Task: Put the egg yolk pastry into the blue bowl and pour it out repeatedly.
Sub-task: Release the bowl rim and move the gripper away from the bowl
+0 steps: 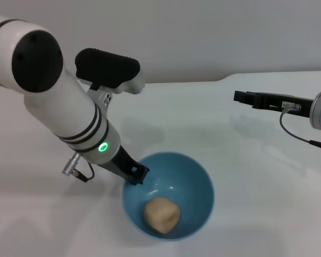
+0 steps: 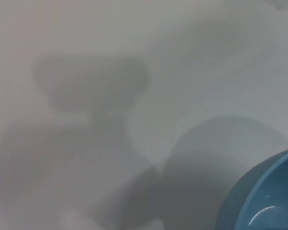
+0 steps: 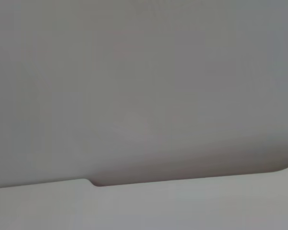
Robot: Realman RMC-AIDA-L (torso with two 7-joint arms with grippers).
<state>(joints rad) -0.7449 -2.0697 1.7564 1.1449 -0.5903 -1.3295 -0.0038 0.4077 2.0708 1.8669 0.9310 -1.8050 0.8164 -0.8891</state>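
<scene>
The blue bowl (image 1: 190,176) is at the front middle of the white table in the head view. The egg yolk pastry (image 1: 161,214), a pale tan ball, lies inside it on the near side of the bottom. My left gripper (image 1: 137,174) reaches down from the left and is shut on the bowl's left rim. A part of the bowl (image 2: 264,196) shows in the left wrist view, with its shadow on the table beside it. My right gripper (image 1: 242,97) hovers over the right side of the table, far from the bowl.
The white table (image 1: 214,123) ends at a back edge with a step in it (image 1: 224,79), and a grey wall stands behind. That edge with its notch (image 3: 91,181) shows in the right wrist view.
</scene>
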